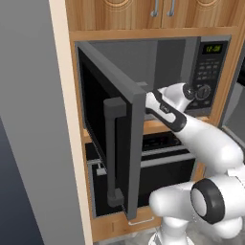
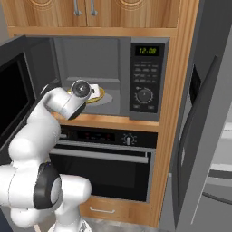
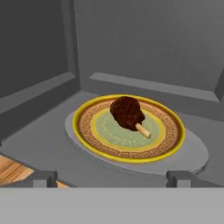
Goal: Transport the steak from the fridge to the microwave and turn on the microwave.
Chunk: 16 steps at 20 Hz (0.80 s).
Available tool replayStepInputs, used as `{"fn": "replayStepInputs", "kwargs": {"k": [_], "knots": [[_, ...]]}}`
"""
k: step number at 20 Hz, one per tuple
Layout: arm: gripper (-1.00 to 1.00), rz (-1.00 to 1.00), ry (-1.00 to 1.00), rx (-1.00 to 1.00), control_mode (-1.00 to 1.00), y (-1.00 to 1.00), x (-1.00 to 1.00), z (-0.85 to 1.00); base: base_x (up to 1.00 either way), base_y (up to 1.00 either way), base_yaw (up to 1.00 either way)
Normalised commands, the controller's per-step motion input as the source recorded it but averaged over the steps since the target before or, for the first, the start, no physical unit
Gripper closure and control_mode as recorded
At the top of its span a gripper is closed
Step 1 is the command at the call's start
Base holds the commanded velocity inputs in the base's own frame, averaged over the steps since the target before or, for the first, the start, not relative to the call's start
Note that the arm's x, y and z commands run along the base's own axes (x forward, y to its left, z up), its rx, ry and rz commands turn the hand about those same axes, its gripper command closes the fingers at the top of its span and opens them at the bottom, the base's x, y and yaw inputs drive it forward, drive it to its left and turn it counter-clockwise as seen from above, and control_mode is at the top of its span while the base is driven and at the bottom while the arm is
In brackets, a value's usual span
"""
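The steak (image 3: pixel 127 111), a dark reddish-brown lump with a pale bone end, lies on a yellow-rimmed patterned plate (image 3: pixel 170 140). The plate rests on the grey turntable (image 3: pixel 197 155) inside the microwave (image 2: pixel 145 77). My gripper (image 3: pixel 113 179) is open just in front of the plate, its fingertips (image 3: pixel 43 177) wide apart with nothing between them. In the right base view my white hand (image 2: pixel 93 92) reaches into the cavity in front of the plate (image 2: pixel 103 96). The microwave door (image 1: pixel 119 143) is swung wide open and stands just left of the hand in the left base view. The fridge (image 2: pixel 204 136) stands to the right.
A black oven (image 2: pixel 104 158) with a horizontal silver handle sits under the microwave. Wooden cabinets (image 2: pixel 104 13) run above. The open microwave door (image 2: pixel 13 90) juts out left of my arm. A flat grey surface (image 1: pixel 33 119) stands left of the cabinet column.
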Motion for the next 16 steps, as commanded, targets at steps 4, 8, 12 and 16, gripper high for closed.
{"fn": "replayStepInputs", "kwargs": {"k": [4,8,12,16], "knots": [[-1.0,0.08,-0.11,0.0,-1.0,-0.11,-0.76,0.34,0.0,0.0,0.0],[-1.0,0.13,-0.12,0.0,-1.0,-0.12,-0.76,0.32,0.0,0.0,0.0],[-1.0,0.18,-0.14,0.0,-1.0,-0.13,-0.75,0.3,0.0,0.0,0.0],[-1.0,0.3,-0.26,0.0,-1.0,-0.12,-0.76,0.34,0.0,0.0,0.0]]}}
